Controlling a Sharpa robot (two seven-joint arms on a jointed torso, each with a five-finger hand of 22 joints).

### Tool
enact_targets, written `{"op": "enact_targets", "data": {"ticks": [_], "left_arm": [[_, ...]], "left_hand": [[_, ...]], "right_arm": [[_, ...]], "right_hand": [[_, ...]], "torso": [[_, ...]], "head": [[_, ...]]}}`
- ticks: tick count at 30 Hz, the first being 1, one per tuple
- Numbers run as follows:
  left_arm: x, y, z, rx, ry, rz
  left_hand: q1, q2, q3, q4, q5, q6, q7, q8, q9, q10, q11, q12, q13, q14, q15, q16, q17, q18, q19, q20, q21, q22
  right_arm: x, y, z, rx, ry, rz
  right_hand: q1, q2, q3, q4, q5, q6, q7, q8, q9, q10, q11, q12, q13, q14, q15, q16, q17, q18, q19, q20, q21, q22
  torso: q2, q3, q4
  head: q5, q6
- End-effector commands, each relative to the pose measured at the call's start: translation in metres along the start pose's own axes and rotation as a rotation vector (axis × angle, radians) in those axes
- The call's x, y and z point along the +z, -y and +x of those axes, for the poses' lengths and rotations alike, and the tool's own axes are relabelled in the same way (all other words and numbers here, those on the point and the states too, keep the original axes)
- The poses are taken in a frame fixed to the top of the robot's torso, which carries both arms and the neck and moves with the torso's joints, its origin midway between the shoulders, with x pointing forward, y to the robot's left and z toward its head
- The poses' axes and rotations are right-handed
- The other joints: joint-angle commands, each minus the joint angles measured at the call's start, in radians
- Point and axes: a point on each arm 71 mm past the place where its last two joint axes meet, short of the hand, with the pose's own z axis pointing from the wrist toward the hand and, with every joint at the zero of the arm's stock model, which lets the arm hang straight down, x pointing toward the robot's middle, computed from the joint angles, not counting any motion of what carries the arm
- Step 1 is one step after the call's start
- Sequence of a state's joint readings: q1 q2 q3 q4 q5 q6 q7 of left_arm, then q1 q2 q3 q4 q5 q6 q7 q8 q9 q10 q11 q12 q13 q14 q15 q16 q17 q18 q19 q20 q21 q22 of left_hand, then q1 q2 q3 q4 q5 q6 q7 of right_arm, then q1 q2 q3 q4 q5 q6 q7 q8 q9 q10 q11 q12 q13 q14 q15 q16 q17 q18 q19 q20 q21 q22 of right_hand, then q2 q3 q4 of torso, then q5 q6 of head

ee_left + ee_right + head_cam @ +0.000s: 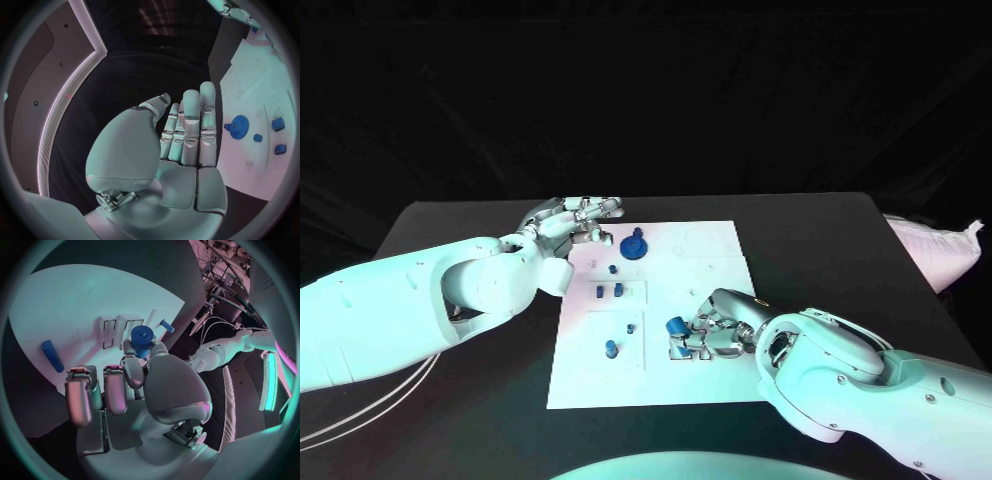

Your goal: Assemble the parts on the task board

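The right hand (708, 330) hovers over the task board (718, 250), near its right edge and toward the near end, with a short blue cylinder (142, 337) pinched between thumb and a finger above a pair of outlined slots; the other fingers curl down beside it. The left hand (571, 222) hovers off the board's far left corner, fingers straight and side by side, holding nothing. Just beside that corner a blue gear (636, 247) sits on the board. Several small blue pieces (610, 291) lie loose down the left half, and a blue rod (51, 355) lies flat elsewhere on the plate. By my reading the work is early: one part in hand, most still unplaced
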State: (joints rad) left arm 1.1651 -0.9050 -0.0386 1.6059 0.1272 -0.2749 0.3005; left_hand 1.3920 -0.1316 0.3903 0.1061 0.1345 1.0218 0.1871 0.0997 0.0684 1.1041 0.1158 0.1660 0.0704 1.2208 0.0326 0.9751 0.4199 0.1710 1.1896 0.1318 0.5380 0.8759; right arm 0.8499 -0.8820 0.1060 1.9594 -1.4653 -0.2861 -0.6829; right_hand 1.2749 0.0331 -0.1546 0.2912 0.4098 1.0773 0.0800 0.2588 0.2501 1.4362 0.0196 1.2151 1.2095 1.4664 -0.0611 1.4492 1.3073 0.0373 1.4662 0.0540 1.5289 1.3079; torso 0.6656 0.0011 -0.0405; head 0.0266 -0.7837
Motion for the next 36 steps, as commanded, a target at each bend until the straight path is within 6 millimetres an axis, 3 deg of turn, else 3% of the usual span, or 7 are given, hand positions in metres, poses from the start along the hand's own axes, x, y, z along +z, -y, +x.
{"op": "enact_targets", "data": {"ticks": [1,11,16,18,23,31,36], "left_arm": [[0.0001,0.0003,0.0033,-0.010,-0.021,0.004],[0.0002,0.0003,0.0031,-0.009,-0.019,0.004],[0.0001,0.0005,0.0026,-0.008,-0.015,0.006],[0.0001,0.0006,0.0025,-0.008,-0.014,0.006],[0.0000,0.0006,0.0024,-0.007,-0.013,0.006],[-0.0003,0.0007,0.0017,-0.007,-0.011,0.006],[-0.0005,0.0008,0.0014,-0.007,-0.011,0.006]], "left_hand": [[0.001,0.003,-0.001,-0.005,0.005,-0.007,0.003,0.005,0.000,-0.008,0.001,0.005,-0.002,-0.005,-0.005,0.006,-0.001,0.011,0.003,-0.005,-0.007,-0.002],[0.001,0.003,-0.001,-0.005,0.005,-0.007,0.003,0.005,0.000,-0.008,0.001,0.005,-0.002,-0.005,-0.005,0.006,-0.001,0.011,0.003,-0.005,-0.007,-0.002],[0.001,0.003,-0.001,-0.005,0.005,-0.007,0.003,0.005,0.000,-0.008,0.001,0.005,-0.002,-0.005,-0.005,0.006,-0.001,0.011,0.003,-0.005,-0.007,-0.002],[0.001,0.003,-0.001,-0.005,0.005,-0.007,0.003,0.005,0.000,-0.008,0.001,0.005,-0.002,-0.005,-0.005,0.006,-0.001,0.011,0.003,-0.005,-0.007,-0.002],[0.001,0.004,-0.002,-0.005,0.005,-0.008,0.003,0.006,0.000,-0.009,0.001,0.007,-0.002,-0.005,-0.005,0.007,-0.002,0.011,0.003,-0.005,-0.008,-0.002],[0.001,0.004,-0.002,-0.005,0.005,-0.008,0.003,0.006,0.000,-0.009,0.001,0.007,-0.002,-0.005,-0.005,0.007,-0.002,0.011,0.003,-0.005,-0.008,-0.002],[0.001,0.004,-0.002,-0.005,0.005,-0.008,0.003,0.006,0.000,-0.009,0.001,0.007,-0.002,-0.005,-0.005,0.007,-0.002,0.011,0.003,-0.005,-0.008,-0.002]], "right_arm": [[0.0020,0.0016,0.0037,-0.039,-0.043,0.020],[0.0065,0.0046,0.0020,-0.087,-0.011,0.035],[0.0072,0.0048,0.0005,-0.113,0.011,0.036],[0.0073,0.0045,0.0001,-0.120,0.018,0.035],[0.0074,0.0039,0.0000,-0.131,0.022,0.031],[0.0070,0.0036,-0.0005,-0.146,0.027,0.027],[0.0065,0.0022,0.0004,-0.157,0.018,0.018]], "right_hand": [[-0.019,-0.002,-0.010,0.000,-0.008,0.016,-0.009,0.003,0.002,0.023,-0.025,0.072,0.129,0.059,-0.008,-0.003,0.014,-0.018,0.055,-0.009,-0.001,0.201],[-0.053,0.014,-0.030,0.001,-0.019,0.026,-0.015,0.009,0.017,0.023,-0.030,0.064,0.129,0.059,-0.012,-0.005,0.013,-0.018,0.055,-0.012,-0.001,0.201],[-0.074,0.020,-0.048,0.000,-0.056,0.029,-0.017,0.011,0.027,0.024,-0.032,0.058,0.129,0.059,-0.014,-0.006,0.012,-0.018,0.054,-0.014,-0.002,0.200],[-0.094,0.024,-0.064,0.001,-0.109,0.029,-0.018,0.011,0.034,0.024,-0.033,0.053,0.128,0.059,-0.015,-0.008,0.011,-0.018,0.053,-0.015,-0.003,0.199],[-0.202,0.003,-0.131,0.001,-0.348,0.021,-0.016,0.007,0.048,0.016,-0.030,0.025,0.117,0.056,-0.014,-0.017,-0.002,-0.015,0.045,-0.015,-0.011,0.189],[-0.265,-0.035,-0.122,0.001,-0.358,0.026,-0.018,0.012,0.064,0.012,-0.032,0.009,0.112,0.055,-0.014,-0.021,-0.006,-0.014,0.044,-0.015,-0.013,0.187],[-0.126,-0.019,-0.068,-0.032,-0.323,0.024,-0.019,0.013,0.084,0.017,-0.034,0.009,0.119,0.057,-0.016,-0.020,-0.001,-0.015,0.046,-0.016,-0.011,0.190]], "torso": [[0.000,0.0014,-0.0005],[0.000,0.0014,0.0001],[0.001,0.0013,-0.0007],[0.000,0.0014,-0.0008],[0.000,0.0013,-0.0007],[-0.001,0.0016,-0.0002],[0.000,0.0017,-0.0002]], "head": [[0.002,-0.001],[0.004,-0.001],[0.004,-0.001],[0.005,-0.001],[0.004,-0.002],[0.004,-0.003],[0.004,-0.004]]}}
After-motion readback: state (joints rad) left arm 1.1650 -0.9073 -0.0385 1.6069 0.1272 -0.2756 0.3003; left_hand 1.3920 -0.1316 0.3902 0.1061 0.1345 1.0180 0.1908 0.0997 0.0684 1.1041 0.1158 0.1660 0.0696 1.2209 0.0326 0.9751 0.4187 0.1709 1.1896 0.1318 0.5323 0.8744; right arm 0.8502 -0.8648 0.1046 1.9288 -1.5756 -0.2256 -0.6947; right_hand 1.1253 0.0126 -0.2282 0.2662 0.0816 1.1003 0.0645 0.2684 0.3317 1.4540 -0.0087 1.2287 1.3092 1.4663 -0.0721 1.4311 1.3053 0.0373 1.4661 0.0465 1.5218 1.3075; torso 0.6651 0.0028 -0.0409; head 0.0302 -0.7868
